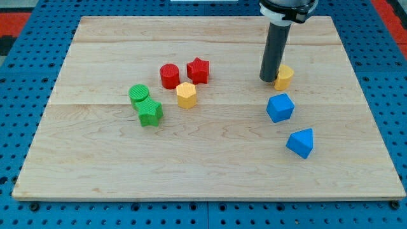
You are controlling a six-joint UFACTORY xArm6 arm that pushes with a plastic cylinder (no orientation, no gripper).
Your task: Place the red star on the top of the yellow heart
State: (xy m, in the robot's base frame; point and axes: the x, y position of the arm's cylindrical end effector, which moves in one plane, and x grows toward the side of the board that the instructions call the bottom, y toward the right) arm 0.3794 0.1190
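Observation:
The red star (198, 70) sits on the wooden board (210, 165) at the upper middle, just right of a red cylinder (170, 76). The yellow heart (285, 76) lies at the upper right, partly hidden behind my rod. My tip (268, 79) rests on the board touching the heart's left side. The red star is well to the left of my tip, about a hundred pixels away.
A yellow hexagonal block (186, 95) lies below the red pair. A green cylinder (138, 94) and a green star (151, 112) sit at the left. A blue cube-like block (280, 107) and a blue triangular block (301, 142) lie below the heart.

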